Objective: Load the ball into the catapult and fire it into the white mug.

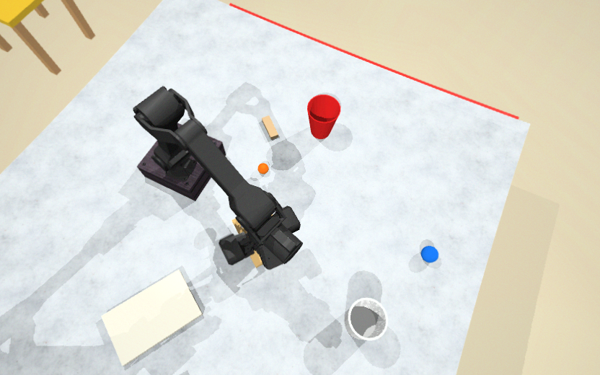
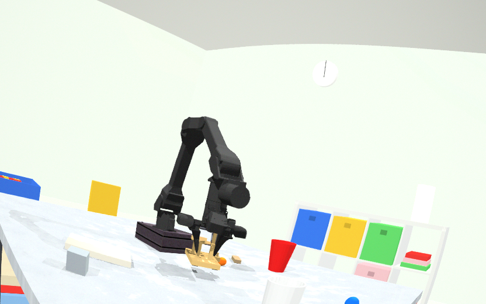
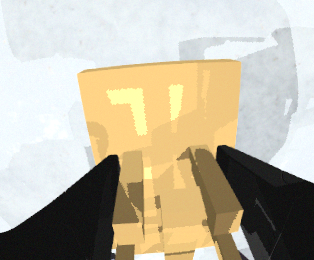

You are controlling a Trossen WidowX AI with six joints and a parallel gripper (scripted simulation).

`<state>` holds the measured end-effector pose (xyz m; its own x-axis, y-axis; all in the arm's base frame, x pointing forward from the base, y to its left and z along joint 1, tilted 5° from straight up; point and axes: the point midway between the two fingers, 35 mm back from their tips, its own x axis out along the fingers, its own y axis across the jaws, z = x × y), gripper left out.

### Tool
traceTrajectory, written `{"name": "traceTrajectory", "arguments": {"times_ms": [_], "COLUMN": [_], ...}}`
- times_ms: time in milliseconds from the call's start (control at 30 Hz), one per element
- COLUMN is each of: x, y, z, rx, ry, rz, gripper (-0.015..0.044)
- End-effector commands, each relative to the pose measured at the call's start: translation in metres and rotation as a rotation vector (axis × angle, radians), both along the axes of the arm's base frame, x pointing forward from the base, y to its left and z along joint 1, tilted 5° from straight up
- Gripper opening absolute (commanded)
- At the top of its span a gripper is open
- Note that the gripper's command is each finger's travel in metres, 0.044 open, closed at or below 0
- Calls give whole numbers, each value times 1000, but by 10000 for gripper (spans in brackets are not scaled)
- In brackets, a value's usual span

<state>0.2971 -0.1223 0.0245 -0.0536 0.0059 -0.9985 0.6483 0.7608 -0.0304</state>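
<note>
The tan wooden catapult [image 2: 202, 259] [image 3: 160, 117] sits low at the table top in front of the arm's base; in the top view only its ends [image 1: 236, 226] show under the wrist. My gripper [image 2: 205, 245] [image 3: 168, 158] reaches down from above and is shut on the catapult's upright frame, one black finger on each side. An orange ball [image 1: 262, 168] [image 2: 222, 261] lies on the table just beside the catapult. A blue ball [image 1: 429, 254] [image 2: 351, 300] lies far off near the table's edge. The white mug [image 1: 367, 319] [image 2: 283, 291] stands upright and empty.
A red cup [image 1: 323, 115] [image 2: 280, 255] stands beyond the orange ball, with a small wooden block [image 1: 270, 126] [image 2: 236, 259] near it. A cream slab [image 1: 151, 316] [image 2: 97, 251] and a grey cube [image 2: 77, 259] lie on the other side. The arm's base [image 1: 181, 172] is close behind.
</note>
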Motion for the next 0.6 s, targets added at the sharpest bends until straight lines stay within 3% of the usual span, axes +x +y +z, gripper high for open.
{"name": "traceTrajectory", "arguments": {"times_ms": [0, 267, 567], "x": [5, 16, 17], "y": [1, 11, 14], "z": [2, 1, -3], "rx": [6, 20, 21], "ry": [-9, -12, -12], "rz": [117, 371, 377], "gripper": [0, 0, 0]}}
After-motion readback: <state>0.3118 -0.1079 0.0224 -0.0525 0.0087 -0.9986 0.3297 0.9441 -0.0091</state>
